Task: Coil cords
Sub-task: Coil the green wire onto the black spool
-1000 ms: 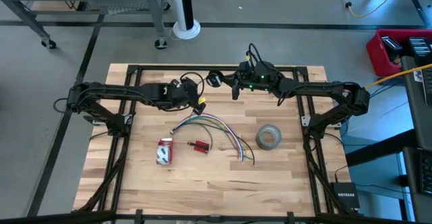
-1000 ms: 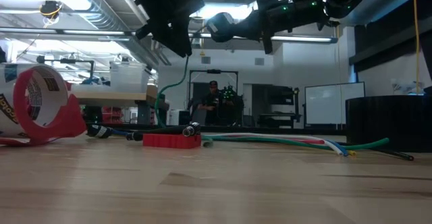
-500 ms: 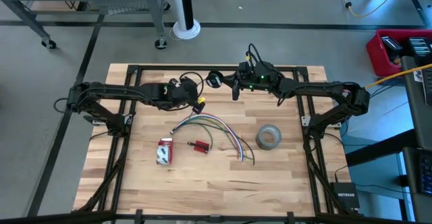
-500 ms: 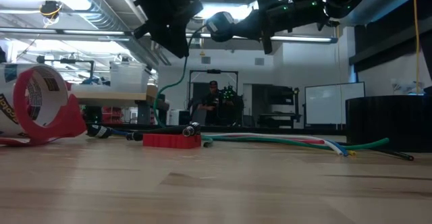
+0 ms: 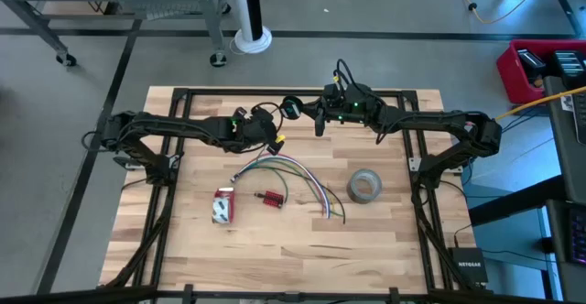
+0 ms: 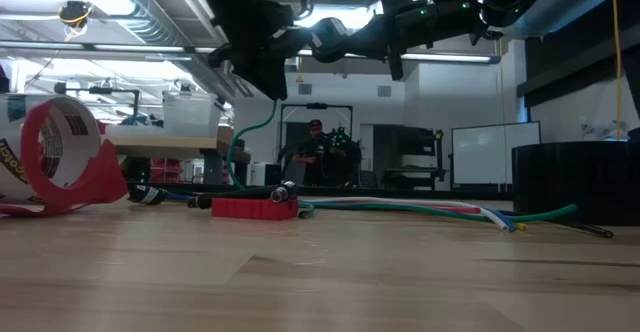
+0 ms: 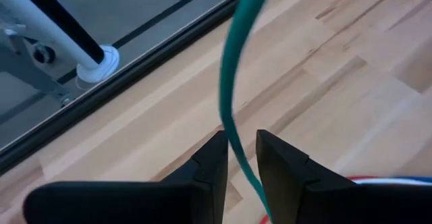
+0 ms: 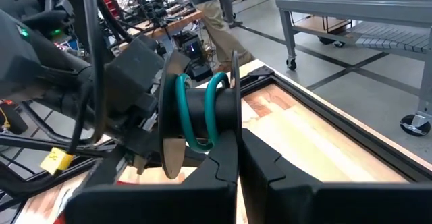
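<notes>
A teal-green cord (image 7: pixel 228 82) runs from the table up through my left gripper (image 7: pixel 240 146) to a black reel (image 8: pixel 202 109), where two turns (image 8: pixel 183 113) lie around the core. My right gripper (image 8: pixel 239 158) is shut at the reel's end, high over the table's far middle (image 5: pixel 307 110). My left gripper (image 5: pixel 268 123) hovers just left of the reel. Below it the cord (image 6: pixel 243 132) hangs down to the table. My left gripper has the green cord (image 7: pixel 233 137) between its two fingers, near their free ends, fingers slanting down and lying across it. The cord runs on, lifted clear, toward the reel. My right gripper holds the reel by its near end (image 8: pixel 233 126), roughly level from the table's right. The reel is clear of the table, and the fingers hide the place of contact.
A bundle of coloured cords (image 5: pixel 291 171) lies mid-table with a small red piece (image 5: pixel 268 198) beside it. A red-and-white tape dispenser (image 5: pixel 222 205) sits nearer left and a grey tape roll (image 5: pixel 364 186) to the right. A person stands in the room beyond the table (image 6: pixel 316 152).
My left gripper has moved a little toward the table's right edge and down, closer to the reel, rolling slightly, with the cord still between its fingers. The reel has stayed where it was.
</notes>
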Controlling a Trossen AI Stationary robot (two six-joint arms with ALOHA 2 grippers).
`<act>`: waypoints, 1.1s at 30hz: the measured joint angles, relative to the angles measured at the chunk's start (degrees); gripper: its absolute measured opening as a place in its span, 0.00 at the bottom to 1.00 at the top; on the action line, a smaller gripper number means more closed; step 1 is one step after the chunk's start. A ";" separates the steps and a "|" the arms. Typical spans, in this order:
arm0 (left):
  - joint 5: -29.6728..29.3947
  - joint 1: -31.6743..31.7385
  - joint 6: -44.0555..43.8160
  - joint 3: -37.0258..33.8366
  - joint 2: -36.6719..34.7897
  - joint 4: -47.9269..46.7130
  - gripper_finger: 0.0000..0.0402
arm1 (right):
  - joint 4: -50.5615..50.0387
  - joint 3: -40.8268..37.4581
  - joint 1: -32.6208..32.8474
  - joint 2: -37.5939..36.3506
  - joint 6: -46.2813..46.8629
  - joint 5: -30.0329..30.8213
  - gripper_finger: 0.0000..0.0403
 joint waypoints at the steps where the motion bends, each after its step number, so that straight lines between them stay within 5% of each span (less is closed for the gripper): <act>1: -0.26 0.00 -0.16 0.00 0.04 -0.04 0.17 | -0.06 0.00 0.00 0.00 0.00 -0.02 0.00; 8: -0.58 -0.74 -1.47 0.00 0.04 0.29 0.02 | 0.06 0.00 0.00 0.00 0.00 0.75 0.00; 14: -0.56 -2.81 -4.67 0.00 0.04 1.84 0.01 | 1.52 0.00 0.00 0.00 0.02 3.52 0.00; 33: 6.42 -5.42 -0.23 0.00 6.27 28.43 0.00 | 3.72 0.00 0.07 -0.02 3.07 3.56 0.00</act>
